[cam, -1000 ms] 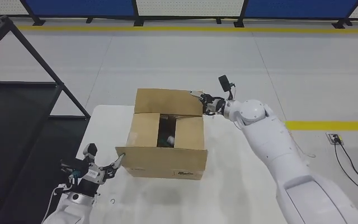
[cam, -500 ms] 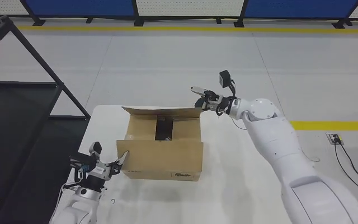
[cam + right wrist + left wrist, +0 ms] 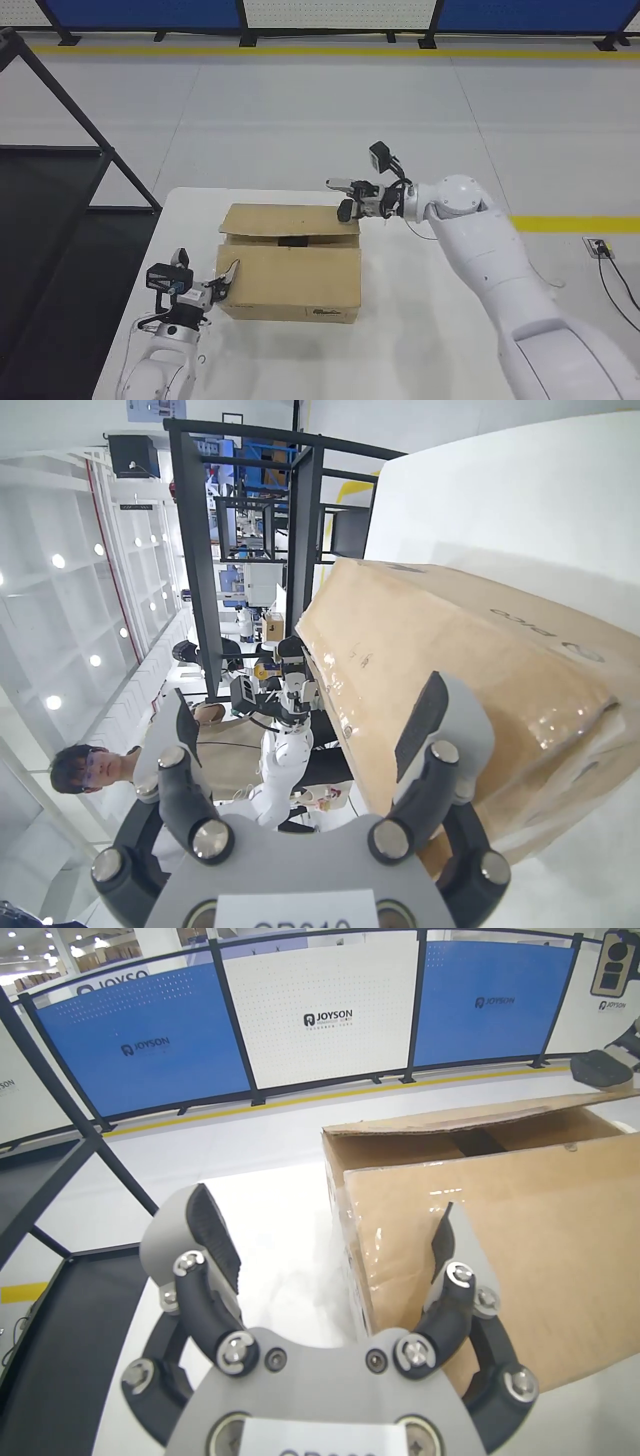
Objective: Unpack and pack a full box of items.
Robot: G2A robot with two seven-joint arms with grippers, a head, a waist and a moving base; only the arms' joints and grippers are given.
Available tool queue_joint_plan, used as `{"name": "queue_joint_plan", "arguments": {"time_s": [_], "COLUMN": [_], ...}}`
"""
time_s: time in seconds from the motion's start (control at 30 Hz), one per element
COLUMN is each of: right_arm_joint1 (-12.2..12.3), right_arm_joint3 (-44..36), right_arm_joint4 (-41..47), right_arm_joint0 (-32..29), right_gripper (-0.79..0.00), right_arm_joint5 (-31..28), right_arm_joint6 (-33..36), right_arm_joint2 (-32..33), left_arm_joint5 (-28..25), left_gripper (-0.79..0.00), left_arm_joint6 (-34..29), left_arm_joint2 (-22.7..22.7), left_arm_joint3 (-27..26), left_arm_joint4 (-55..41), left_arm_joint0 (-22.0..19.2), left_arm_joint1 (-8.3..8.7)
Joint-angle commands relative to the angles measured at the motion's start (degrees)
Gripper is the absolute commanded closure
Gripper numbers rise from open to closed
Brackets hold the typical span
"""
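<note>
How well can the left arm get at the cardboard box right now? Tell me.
Probably yes: the left end effector is open and right by the cardboard box's near corner, and only the white table surface lies between them.

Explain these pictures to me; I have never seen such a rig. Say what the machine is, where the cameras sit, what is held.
This is a white two-armed robot. One picture looks down from above its arms; the other two come from cameras on its wrists, each showing its own two-fingered gripper. On the white table stands one brown cardboard box, its top flaps nearly shut, contents hidden. The right gripper is open, one finger against the far flap. The left gripper is open beside the box's near corner. Neither holds anything.
</note>
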Motion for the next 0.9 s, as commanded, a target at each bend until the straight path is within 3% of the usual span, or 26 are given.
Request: {"name": "queue_joint_plan", "arguments": {"time_s": [0.0,0.17,0.47,0.67,0.87], "right_arm_joint1": [-0.2,-0.2,0.8,1.1,1.8], "right_arm_joint3": [-0.6,-1.8,-5.2,-9.1,-13.0], "right_arm_joint4": [0.8,2.1,4.5,2.3,0.7], "right_arm_joint0": [-0.5,-1.9,-5.1,-7.8,-10.1], "right_gripper": [-0.785,-0.785,-0.785,-0.785,-0.785], "right_arm_joint5": [3.4,7.9,9.5,11.4,9.9], "right_arm_joint6": [-0.1,3.5,8.7,6.5,4.4], "right_arm_joint2": [0.0,0.2,1.5,0.6,0.8], "left_arm_joint5": [0.7,1.4,3.4,4.3,9.7], "left_gripper": [-0.785,-0.785,-0.785,-0.785,-0.785], "left_arm_joint6": [-0.4,-0.7,-1.3,-1.1,2.8], "left_arm_joint2": [0.8,1.7,2.9,3.5,1.3], "left_arm_joint3": [0.2,0.9,2.0,2.6,0.6], "left_arm_joint4": [0.1,0.5,0.9,0.8,-5.8], "left_arm_joint0": [-0.6,-1.5,-2.9,-3.4,-2.3], "left_arm_joint1": [-0.14,-0.33,-0.71,-0.95,-1.55]}}
